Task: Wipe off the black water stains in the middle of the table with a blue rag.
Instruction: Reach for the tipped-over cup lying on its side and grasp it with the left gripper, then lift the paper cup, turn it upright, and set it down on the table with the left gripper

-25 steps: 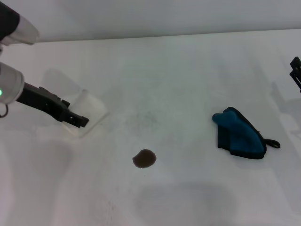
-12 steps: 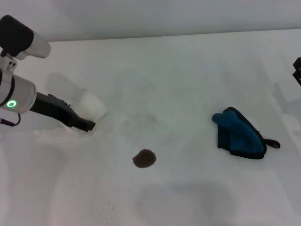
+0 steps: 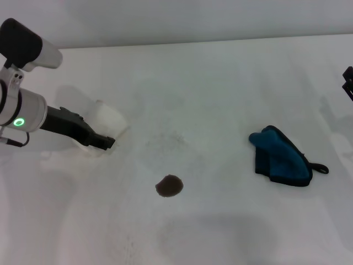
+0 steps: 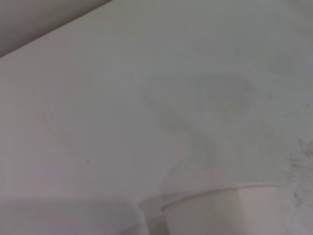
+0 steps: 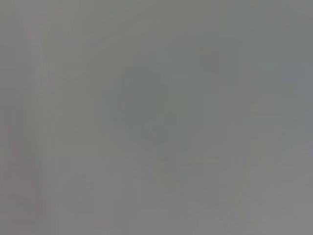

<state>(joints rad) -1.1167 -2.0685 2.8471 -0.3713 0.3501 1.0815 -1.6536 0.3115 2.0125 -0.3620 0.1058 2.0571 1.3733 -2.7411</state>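
One white paper cup (image 3: 105,124) lies on its side at the table's (image 3: 209,83) left, its contents hidden, the left gripper (image 3: 105,142) against it, grip unclear. Centre: the black water stain (image 3: 169,186). Rightward lies the blue rag (image 3: 280,159), untouched. Right gripper (image 3: 348,83) hangs at the edge, fingers unreadable.

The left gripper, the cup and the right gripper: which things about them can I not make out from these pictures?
- Left gripper, head view: whether its fingers grip the white paper cup behind it or only overlap it.
- The cup, left wrist view: cut off by the edge, only its rim shows.
- Right gripper, head view: cut off at the edge, fingers unseen.
- Right wrist view: a featureless grey blur; nothing identifiable.
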